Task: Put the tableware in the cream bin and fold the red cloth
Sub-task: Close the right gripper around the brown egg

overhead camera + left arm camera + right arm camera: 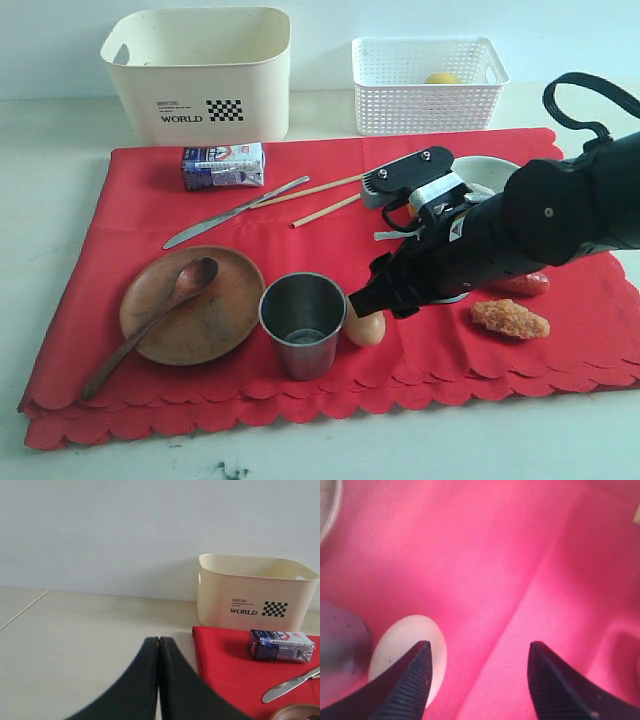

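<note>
1. The right claw (358, 298) hung low over the red cloth (300, 230), released, with its fingers spread wide. In the right wrist view the right claw (479, 650) had one finger just beside the egg (402, 652).
2. The left claw (159, 641) was clenched, its fingers pressed together above the bare tabletop (75, 630) beside the cloth's edge.
3. The steel cup (302, 325) stood upright on the cloth between the egg and the wooden plate (225, 310).
4. The wooden spoon (150, 330) lay on the plate, its handle over the rim.
5. The knife (235, 212) and chopsticks (320, 200) lay near the milk carton (223, 166).
6. The white bowl (485, 172) was partly hidden behind the right arm.
7. The cream bin (200, 75) stood on the tabletop behind the cloth's far edge, apart from the lattice basket (428, 85).
</note>
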`<action>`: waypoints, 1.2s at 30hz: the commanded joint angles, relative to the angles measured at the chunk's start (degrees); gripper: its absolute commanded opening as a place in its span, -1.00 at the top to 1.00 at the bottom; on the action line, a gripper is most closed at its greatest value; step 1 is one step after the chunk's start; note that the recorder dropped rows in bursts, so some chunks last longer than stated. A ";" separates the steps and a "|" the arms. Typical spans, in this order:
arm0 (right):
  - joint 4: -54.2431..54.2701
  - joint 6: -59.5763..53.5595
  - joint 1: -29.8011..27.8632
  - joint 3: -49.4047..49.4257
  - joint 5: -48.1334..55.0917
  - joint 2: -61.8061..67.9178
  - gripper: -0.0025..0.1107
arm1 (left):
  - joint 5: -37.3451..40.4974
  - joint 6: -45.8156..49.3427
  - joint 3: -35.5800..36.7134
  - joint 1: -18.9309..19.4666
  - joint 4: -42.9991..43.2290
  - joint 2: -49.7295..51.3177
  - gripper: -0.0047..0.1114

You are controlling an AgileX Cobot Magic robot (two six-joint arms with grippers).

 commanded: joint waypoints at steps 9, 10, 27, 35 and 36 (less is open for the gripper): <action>0.23 0.51 -0.30 0.11 -1.21 -0.02 -0.03 | -0.18 0.01 0.13 -0.39 0.02 -0.38 0.88; 0.23 0.63 -0.30 0.11 -1.10 -0.02 -0.03 | -0.18 0.01 0.13 -0.39 0.02 -0.38 0.88; 1.72 0.63 -0.20 0.22 5.45 -4.08 -0.03 | -0.18 0.01 0.13 -0.39 0.02 -0.38 0.88; 4.71 0.63 -0.20 0.22 4.87 -2.58 -0.03 | -0.18 0.01 0.13 -0.39 0.02 -0.38 0.88; 4.88 0.63 -0.20 0.22 4.87 -2.58 -0.03 | -0.18 0.01 0.13 -0.39 0.02 -0.38 0.88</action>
